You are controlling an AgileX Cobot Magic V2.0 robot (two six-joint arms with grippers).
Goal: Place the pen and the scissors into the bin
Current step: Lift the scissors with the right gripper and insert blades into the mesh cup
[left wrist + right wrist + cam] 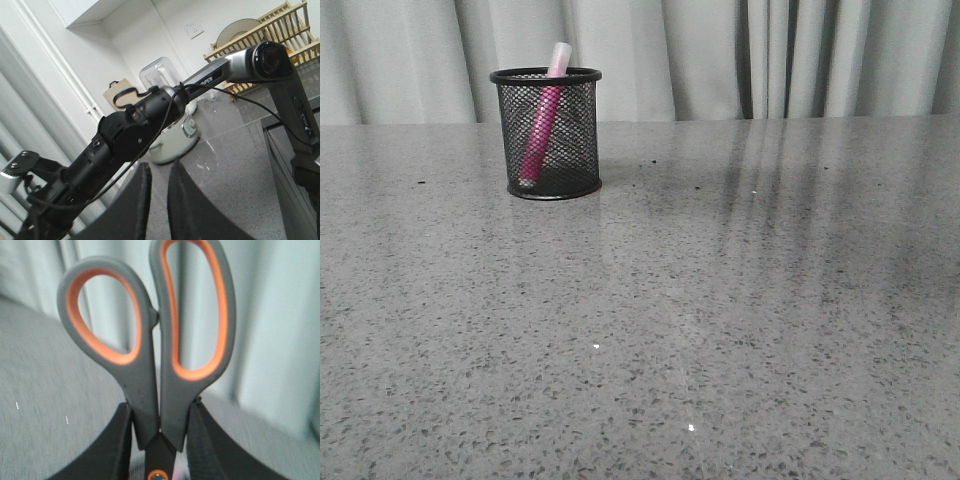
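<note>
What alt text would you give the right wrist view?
The right gripper is shut on the scissors, clamped just below the grey, orange-lined handles, which point away from it. A grey speckled table and pale curtain sit behind.

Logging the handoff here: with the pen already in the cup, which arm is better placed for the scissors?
The right. Its gripper is clamped on the scissors below the handles. The left gripper is nearly closed on nothing, facing away toward the other arm. The pen already leans inside the cup.

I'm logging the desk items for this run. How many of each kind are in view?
Pens: 1, the pen standing in the bin
Scissors: 1, the scissors held in the right end effector
Bins: 1, the bin
Total: 3
</note>
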